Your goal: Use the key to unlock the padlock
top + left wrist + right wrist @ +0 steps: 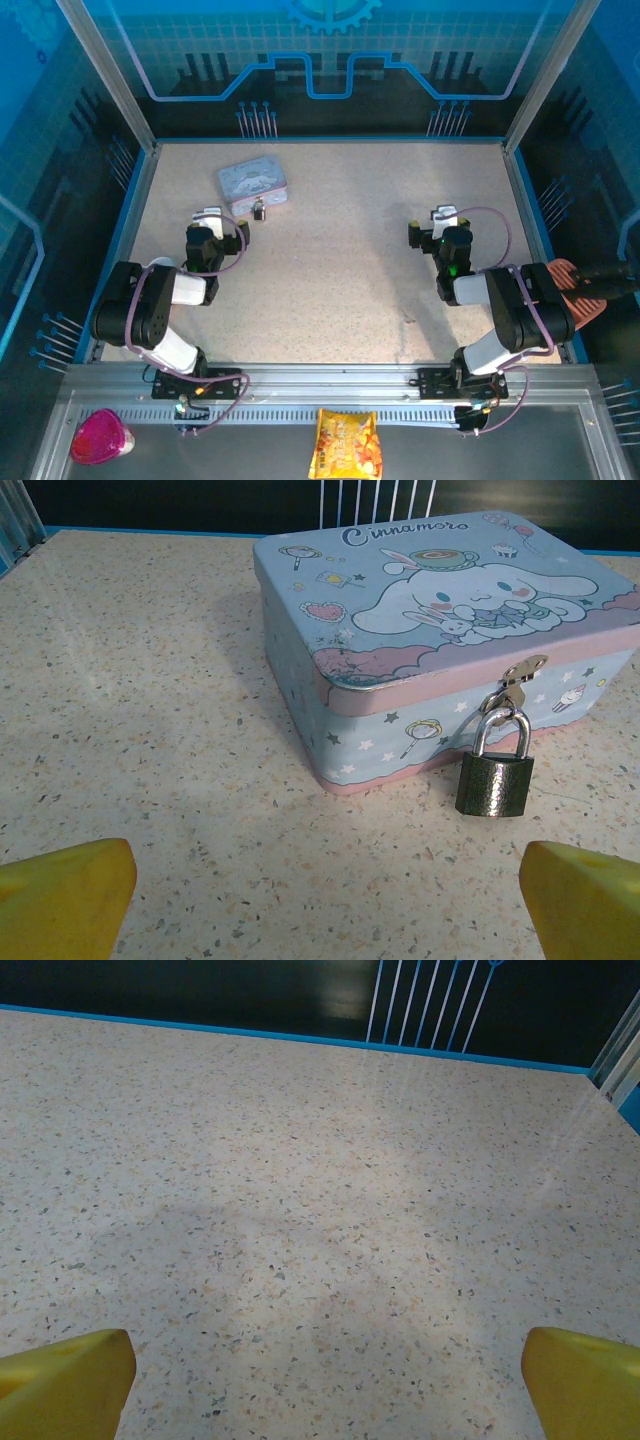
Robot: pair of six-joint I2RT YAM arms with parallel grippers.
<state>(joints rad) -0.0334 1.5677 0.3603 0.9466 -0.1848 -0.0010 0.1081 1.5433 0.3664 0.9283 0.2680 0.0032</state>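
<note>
A tiny dark padlock (495,783) with a silvery shackle hangs from the hasp of a pale blue cartoon tin (440,630); from above, the padlock (259,211) sits at the tin's (252,186) near right side. My left gripper (209,219) hovers over the table just left of the lock, open, its yellow fingertips (65,895) spread wide with bare table between them. My right gripper (443,219) stands open over bare table at the right, yellow fingertips (585,1380) far apart. The key is out of view.
The speckled table (340,270) has a blue-edged rim and glass walls around it. A pink cup (100,437) and a yellow snack bag (343,445) lie on the metal shelf in front of the arm bases.
</note>
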